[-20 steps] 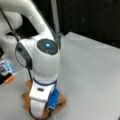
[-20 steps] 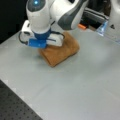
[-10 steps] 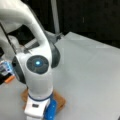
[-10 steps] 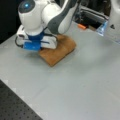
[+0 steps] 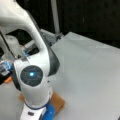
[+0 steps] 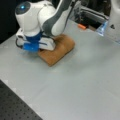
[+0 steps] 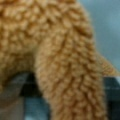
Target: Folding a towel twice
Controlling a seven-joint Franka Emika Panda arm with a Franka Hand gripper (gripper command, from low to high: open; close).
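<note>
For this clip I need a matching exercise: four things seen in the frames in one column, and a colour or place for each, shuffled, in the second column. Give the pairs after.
Things:
1. towel
2. hand
3. table
4. round light on the arm

Descriptions:
A. pale grey, flat, carries everything
B. glowing blue, set in a dark disc
C. tan-orange, bunched into a thick bundle
D. low over the towel at a front view's left, with a blue part

Pairs: 1-C, 2-D, 3-A, 4-B

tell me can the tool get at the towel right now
Probably yes: the tool is down on the towel, which fills the wrist view, with nothing between them on the table.
</note>
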